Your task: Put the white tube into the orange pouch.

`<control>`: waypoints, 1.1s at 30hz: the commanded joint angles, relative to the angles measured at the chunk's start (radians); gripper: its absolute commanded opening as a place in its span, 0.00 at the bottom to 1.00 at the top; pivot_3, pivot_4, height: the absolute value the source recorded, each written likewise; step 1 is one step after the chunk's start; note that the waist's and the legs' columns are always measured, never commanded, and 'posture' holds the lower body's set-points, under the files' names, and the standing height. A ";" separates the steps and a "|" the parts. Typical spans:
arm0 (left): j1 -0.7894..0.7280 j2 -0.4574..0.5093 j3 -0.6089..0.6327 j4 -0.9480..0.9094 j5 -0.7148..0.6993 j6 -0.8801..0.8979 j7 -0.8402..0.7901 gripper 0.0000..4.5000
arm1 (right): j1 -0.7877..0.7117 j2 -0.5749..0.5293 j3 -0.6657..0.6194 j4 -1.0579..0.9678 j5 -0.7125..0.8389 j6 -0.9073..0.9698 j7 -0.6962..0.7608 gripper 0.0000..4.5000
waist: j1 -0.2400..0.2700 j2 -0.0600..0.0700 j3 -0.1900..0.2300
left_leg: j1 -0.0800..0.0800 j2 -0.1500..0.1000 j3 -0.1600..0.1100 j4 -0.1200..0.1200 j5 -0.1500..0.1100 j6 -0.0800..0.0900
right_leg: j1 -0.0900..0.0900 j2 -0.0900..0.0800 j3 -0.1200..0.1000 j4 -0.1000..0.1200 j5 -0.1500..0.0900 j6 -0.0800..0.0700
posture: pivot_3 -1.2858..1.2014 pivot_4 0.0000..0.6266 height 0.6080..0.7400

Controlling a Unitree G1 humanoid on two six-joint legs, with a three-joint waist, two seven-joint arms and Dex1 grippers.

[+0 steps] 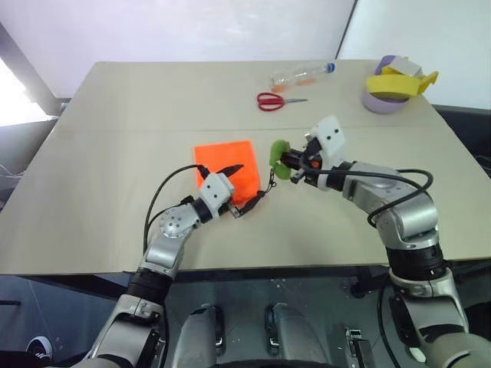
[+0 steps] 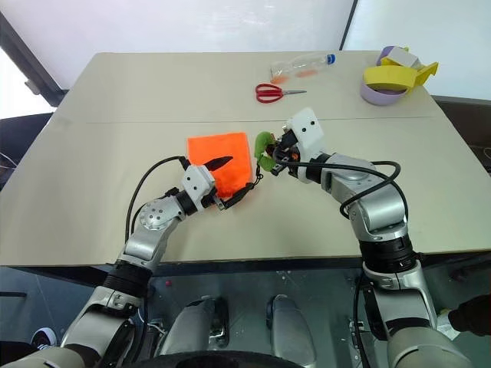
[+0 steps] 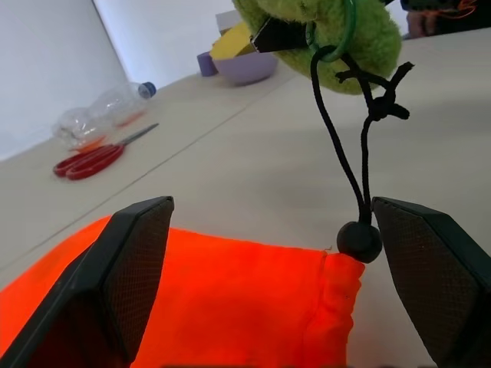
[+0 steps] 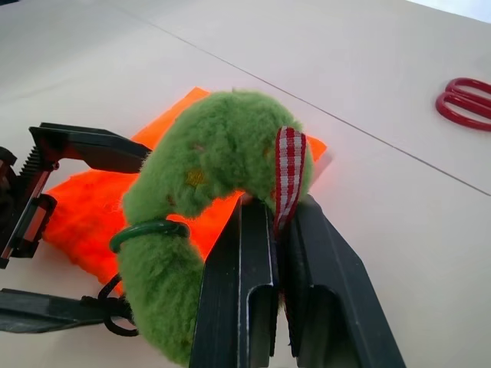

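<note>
Gaping L gripper [image 1: 232, 189] above orange pouch [image 1: 227, 161]

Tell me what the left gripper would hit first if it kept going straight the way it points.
Probably the black cord and bead: they hang in front of the open left gripper, above the pouch. Beyond that hangs the green fuzzy charm clamped in the right gripper, though depth is unclear.

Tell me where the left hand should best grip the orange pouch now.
Probably at the gathered mouth corner of the pouch. The pouch lies flat on the table, so come in low from its near edge; the open left hand is still above the pouch.
</note>
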 commanded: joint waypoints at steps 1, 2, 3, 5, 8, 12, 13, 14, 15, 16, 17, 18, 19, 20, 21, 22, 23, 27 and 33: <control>-0.020 -0.002 0.004 -0.051 0.002 -0.006 0.013 0.99 | -0.032 -0.015 -0.029 -0.047 0.010 -0.007 0.006 0.00 | 0.001 0.000 0.000 | 0.000 0.000 0.000 0.000 0.000 0.000 | 0.000 0.000 0.000 0.000 0.000 0.000 | 0.52 0.24 1.00; -0.016 0.001 -0.007 -0.063 0.010 -0.009 0.007 0.99 | -0.034 -0.016 -0.030 -0.047 0.010 -0.007 0.006 0.00 | 0.001 0.000 0.000 | 0.000 0.000 0.000 0.000 0.000 0.000 | 0.000 0.000 0.000 0.000 0.000 0.000 | 0.52 0.24 1.00; -0.006 0.009 -0.020 -0.082 0.020 -0.016 -0.002 0.99 | -0.036 -0.017 -0.031 -0.049 0.012 -0.005 0.006 0.00 | 0.001 0.000 0.000 | 0.000 0.000 0.000 0.000 0.000 0.000 | 0.000 0.000 0.000 0.000 0.000 0.000 | 0.52 0.24 1.00; 0.010 0.021 -0.036 -0.111 0.041 -0.013 -0.003 0.99 | -0.039 -0.018 -0.031 -0.050 0.013 -0.003 0.005 0.00 | 0.000 0.000 0.000 | 0.000 0.000 0.000 0.000 0.000 0.000 | 0.000 0.000 0.000 0.000 0.000 0.000 | 0.52 0.24 1.00; 0.018 0.046 -0.060 -0.134 0.152 -0.040 0.062 0.99 | -0.043 -0.015 -0.036 -0.048 0.013 0.001 0.000 0.00 | -0.001 0.000 0.000 | 0.000 0.000 0.000 0.000 0.000 0.000 | 0.000 0.000 0.001 0.000 0.000 0.000 | 0.52 0.24 1.00; 0.037 0.025 -0.085 -0.184 0.272 -0.030 0.177 0.99 | -0.064 0.013 -0.064 -0.032 0.033 0.025 -0.027 0.00 | 0.000 0.000 0.000 | 0.000 0.000 0.000 0.000 0.000 0.000 | 0.000 -0.001 0.001 0.000 0.000 -0.001 | 0.52 0.24 1.00; 0.043 0.020 -0.096 -0.200 0.302 -0.031 0.200 0.99 | -0.075 0.025 -0.076 -0.026 0.041 0.036 -0.037 0.00 | -0.001 0.000 0.000 | 0.000 0.000 0.000 0.000 0.000 0.000 | 0.000 -0.001 0.002 0.000 0.000 -0.001 | 0.52 0.24 1.00; 0.048 0.017 -0.103 -0.209 0.320 -0.031 0.215 0.99 | -0.082 0.032 -0.083 -0.022 0.046 0.044 -0.044 0.00 | 0.000 0.000 0.000 | 0.000 0.000 0.000 0.000 0.000 0.000 | 0.000 -0.001 0.002 0.000 0.000 -0.001 | 0.52 0.24 1.00; 0.058 0.006 -0.108 -0.221 0.323 -0.021 0.226 0.99 | -0.090 0.037 -0.088 -0.019 0.050 0.053 -0.050 0.00 | 0.000 0.000 0.000 | 0.000 0.000 0.000 0.000 0.000 0.000 | 0.000 -0.001 0.002 0.000 0.000 -0.001 | 0.52 0.24 1.00; 0.062 -0.002 -0.108 -0.224 0.323 -0.014 0.235 0.99 | -0.099 0.041 -0.092 -0.015 0.052 0.064 -0.056 0.00 | 0.001 0.000 0.000 | 0.000 0.000 0.000 0.000 0.000 0.000 | 0.000 -0.001 0.002 0.000 0.000 -0.001 | 0.52 0.24 1.00; 0.064 -0.009 -0.108 -0.222 0.318 -0.008 0.237 0.99 | -0.107 0.044 -0.094 -0.009 0.054 0.072 -0.062 0.00 | 0.002 0.000 0.000 | 0.000 0.000 0.000 0.000 0.000 0.000 | 0.000 -0.001 0.002 0.000 0.000 -0.001 | 0.52 0.24 1.00; 0.063 -0.012 -0.110 -0.217 0.316 -0.002 0.236 0.99 | -0.116 0.049 -0.096 -0.002 0.054 0.079 -0.070 0.00 | 0.002 0.000 0.000 | 0.000 0.000 0.000 0.000 0.000 0.000 | 0.000 -0.001 0.002 0.000 -0.001 -0.001 | 0.52 0.24 1.00; 0.061 -0.012 -0.113 -0.212 0.317 0.001 0.236 0.99 | -0.123 0.052 -0.096 0.005 0.052 0.082 -0.076 0.00 | 0.001 0.000 0.000 | 0.000 0.000 0.000 0.000 0.000 0.000 | 0.000 -0.002 0.002 0.000 -0.002 -0.003 | 0.52 0.24 1.00; 0.061 -0.014 -0.116 -0.211 0.317 0.005 0.236 0.99 | -0.131 0.056 -0.095 0.010 0.052 0.086 -0.082 0.00 | 0.000 0.000 0.000 | 0.000 0.000 0.000 0.000 0.000 0.000 | 0.000 -0.002 0.002 0.000 -0.002 -0.004 | 0.52 0.24 1.00; 0.062 -0.016 -0.118 -0.212 0.318 0.012 0.238 0.99 | -0.137 0.060 -0.096 0.013 0.053 0.090 -0.086 0.00 | 0.000 0.000 0.000 | 0.000 0.000 0.000 0.000 0.000 0.000 | 0.000 -0.002 0.002 0.000 -0.002 -0.004 | 0.52 0.24 1.00; 0.062 -0.017 -0.119 -0.213 0.320 0.017 0.241 0.99 | -0.141 0.062 -0.095 0.015 0.054 0.093 -0.090 0.00 | 0.000 0.000 0.000 | 0.000 0.000 0.000 0.000 0.000 0.000 | 0.000 -0.002 0.002 0.000 -0.002 -0.004 | 0.52 0.24 1.00; 0.062 -0.016 -0.116 -0.215 0.331 0.017 0.255 0.99 | -0.145 0.065 -0.093 0.015 0.054 0.097 -0.092 0.00 | -0.001 0.000 0.000 | 0.000 0.000 0.000 0.000 0.000 0.000 | 0.000 -0.002 0.002 0.000 -0.002 -0.004 | 0.52 0.24 1.00; 0.067 -0.014 -0.098 -0.225 0.357 0.037 0.309 0.99 | -0.154 0.065 -0.083 0.026 0.046 0.094 -0.093 0.00 | -0.001 0.000 0.000 | 0.000 0.000 0.000 -0.001 0.000 0.000 | 0.000 -0.002 0.002 0.000 -0.002 -0.004 | 0.52 0.24 1.00; 0.079 -0.011 -0.106 -0.233 0.368 0.101 0.323 0.99 | -0.172 0.067 -0.070 0.054 0.033 0.077 -0.092 0.00 | -0.001 0.000 0.000 | 0.000 0.000 0.000 -0.002 0.000 0.000 | 0.000 -0.002 0.002 -0.001 -0.002 -0.004 | 0.52 0.24 1.00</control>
